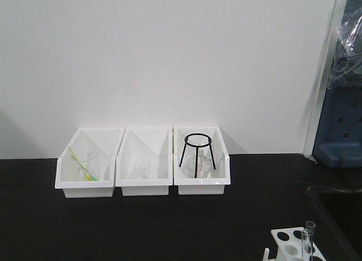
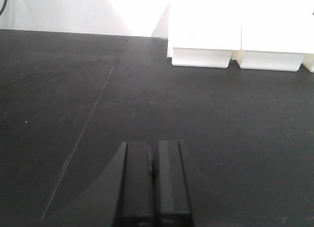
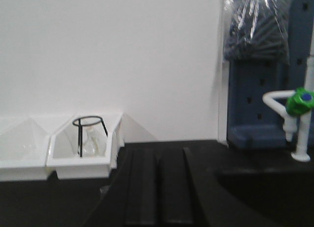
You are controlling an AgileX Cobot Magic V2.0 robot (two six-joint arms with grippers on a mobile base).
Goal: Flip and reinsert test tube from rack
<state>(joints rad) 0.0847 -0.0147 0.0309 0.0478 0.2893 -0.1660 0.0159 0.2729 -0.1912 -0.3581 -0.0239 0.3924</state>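
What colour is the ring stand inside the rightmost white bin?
Black. The ring stand shows best in the exterior front-facing view, standing in the rightmost bin.

Matt black table [image 1: 141, 227] — glossy white bins [image 1: 144, 185]

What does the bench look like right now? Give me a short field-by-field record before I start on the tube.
rack: white rack at the near right edge of the front view, partly cut off
tubes: two clear test tubes upright in the rack
bins: three white bins in a row by the wall
right bin: black ring stand over glassware
left gripper: fingers together, nothing held, above bare black table
right gripper: fingers together, nothing held
tap: white with green knob, right wrist view
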